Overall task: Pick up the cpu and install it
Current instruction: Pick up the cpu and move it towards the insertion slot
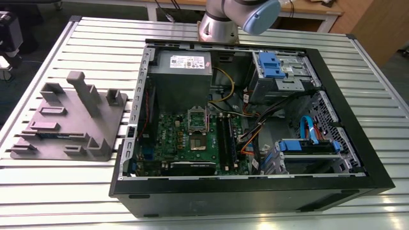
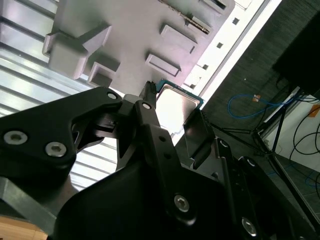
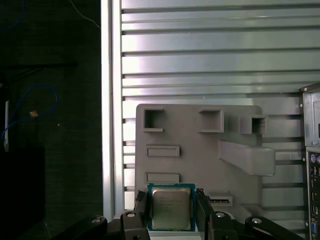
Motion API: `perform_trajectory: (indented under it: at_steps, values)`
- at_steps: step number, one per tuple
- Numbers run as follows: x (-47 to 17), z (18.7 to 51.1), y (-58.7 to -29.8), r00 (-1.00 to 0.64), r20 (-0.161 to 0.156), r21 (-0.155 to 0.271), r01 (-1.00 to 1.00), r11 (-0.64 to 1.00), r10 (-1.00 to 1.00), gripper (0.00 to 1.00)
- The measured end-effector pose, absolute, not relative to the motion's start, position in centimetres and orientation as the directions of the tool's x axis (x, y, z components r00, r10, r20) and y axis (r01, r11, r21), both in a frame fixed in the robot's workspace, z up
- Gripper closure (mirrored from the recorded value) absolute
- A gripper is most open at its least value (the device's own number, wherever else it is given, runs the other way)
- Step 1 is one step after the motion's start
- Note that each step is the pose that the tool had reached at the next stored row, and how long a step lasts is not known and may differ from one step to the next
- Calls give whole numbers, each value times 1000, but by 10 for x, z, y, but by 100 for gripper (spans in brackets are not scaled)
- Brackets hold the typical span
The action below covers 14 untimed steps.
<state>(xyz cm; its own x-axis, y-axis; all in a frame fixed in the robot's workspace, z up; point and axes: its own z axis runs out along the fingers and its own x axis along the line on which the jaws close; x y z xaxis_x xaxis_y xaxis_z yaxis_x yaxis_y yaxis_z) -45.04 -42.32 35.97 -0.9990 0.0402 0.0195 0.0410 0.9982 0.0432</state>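
The cpu (image 3: pixel 171 207), a small square chip with a silvery top and green rim, sits between the two black fingers (image 3: pixel 141 211) of my gripper (image 3: pixel 171 210), which is shut on its edges. It hangs well above the grey fixture plate (image 3: pixel 200 145). The second wrist view shows the cpu (image 2: pixel 176 101) in the gripper (image 2: pixel 172 117) from the side, over the same plate (image 2: pixel 135 35). In the exterior view the green motherboard (image 1: pixel 198 139) lies in the open computer case (image 1: pixel 332 158), and its metal socket frame (image 1: pixel 197 125) is uncovered. The arm's base (image 1: pixel 233 19) stands behind the case.
The grey fixture plate (image 1: pixel 70 120), with raised blocks and slots, lies on the slatted metal table (image 1: pixel 83 43) at the exterior view's left of the case. A power supply (image 1: pixel 182 64), blue drive cages (image 1: pixel 276 64) and loose cables (image 1: pixel 255 129) crowd the case. Dark floor (image 3: pixel 50 125) lies beyond the table edge.
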Motion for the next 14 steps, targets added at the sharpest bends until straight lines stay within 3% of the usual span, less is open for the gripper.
perform_trajectory:
  at_steps: [14]
  values:
    - [-412, 360, -423, -999, 34, 43, 42, 998, 40, 53]
